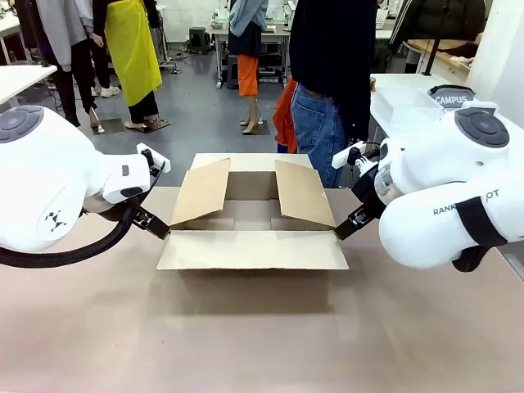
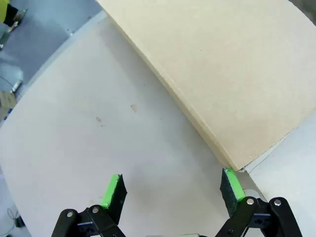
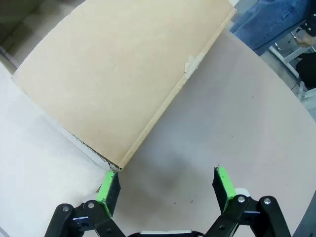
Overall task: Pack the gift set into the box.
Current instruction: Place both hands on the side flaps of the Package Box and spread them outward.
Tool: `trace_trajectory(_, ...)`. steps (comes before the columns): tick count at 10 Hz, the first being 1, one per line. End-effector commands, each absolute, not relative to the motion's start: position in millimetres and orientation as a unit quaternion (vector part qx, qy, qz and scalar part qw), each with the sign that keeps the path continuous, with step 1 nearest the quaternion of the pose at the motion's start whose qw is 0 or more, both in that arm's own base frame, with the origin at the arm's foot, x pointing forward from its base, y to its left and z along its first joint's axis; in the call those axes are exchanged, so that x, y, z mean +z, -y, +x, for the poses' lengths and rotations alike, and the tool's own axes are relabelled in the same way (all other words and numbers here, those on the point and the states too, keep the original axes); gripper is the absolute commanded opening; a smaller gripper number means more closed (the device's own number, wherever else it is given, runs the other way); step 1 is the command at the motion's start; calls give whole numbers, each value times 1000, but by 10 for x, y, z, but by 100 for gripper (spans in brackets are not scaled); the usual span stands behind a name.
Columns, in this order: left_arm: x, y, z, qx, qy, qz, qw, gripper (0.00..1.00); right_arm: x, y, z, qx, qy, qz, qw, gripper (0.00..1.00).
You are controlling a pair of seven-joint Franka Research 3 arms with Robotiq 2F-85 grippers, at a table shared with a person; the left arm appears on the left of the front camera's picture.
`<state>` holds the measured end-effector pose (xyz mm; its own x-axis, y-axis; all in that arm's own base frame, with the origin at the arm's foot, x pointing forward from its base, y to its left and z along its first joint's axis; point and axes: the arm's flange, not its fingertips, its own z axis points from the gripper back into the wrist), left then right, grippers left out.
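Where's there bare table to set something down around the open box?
Widest free patch: the table strip between the near flap of the box and the robot's edge. Crowded: both near corners, where the open left tool and right tool sit by the flap, and the far side, where a person stands.

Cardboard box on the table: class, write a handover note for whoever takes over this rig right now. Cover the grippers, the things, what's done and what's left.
The box sits mid-table with all four flaps open.
The left gripper is open, holding nothing, at the left corner of the near flap.
The right gripper is open, holding nothing, at that flap's right corner.
Done: box opened.
Left: the gift set goes in; the part of the inside that shows holds nothing.
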<state>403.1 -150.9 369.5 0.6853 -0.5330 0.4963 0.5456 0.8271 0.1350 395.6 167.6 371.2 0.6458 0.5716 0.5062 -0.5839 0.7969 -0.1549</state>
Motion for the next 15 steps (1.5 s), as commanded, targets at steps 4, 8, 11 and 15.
trace_trajectory(4,3701,1512,4031,-294,268,-12,917,100,3712,-1676,3956,318,275,11,907,100)
trace_trajectory(8,3701,1512,4031,-294,268,-12,917,100,3712,-1676,3956,318,275,11,907,100)
trace_trajectory(11,3846,1499,3939,-305,268,-27,914,100,3766,-1651,3952,317,267,15,910,100)
trace_trajectory(15,4424,757,3468,-237,270,-80,930,100,4374,-1347,3758,273,274,55,920,100)
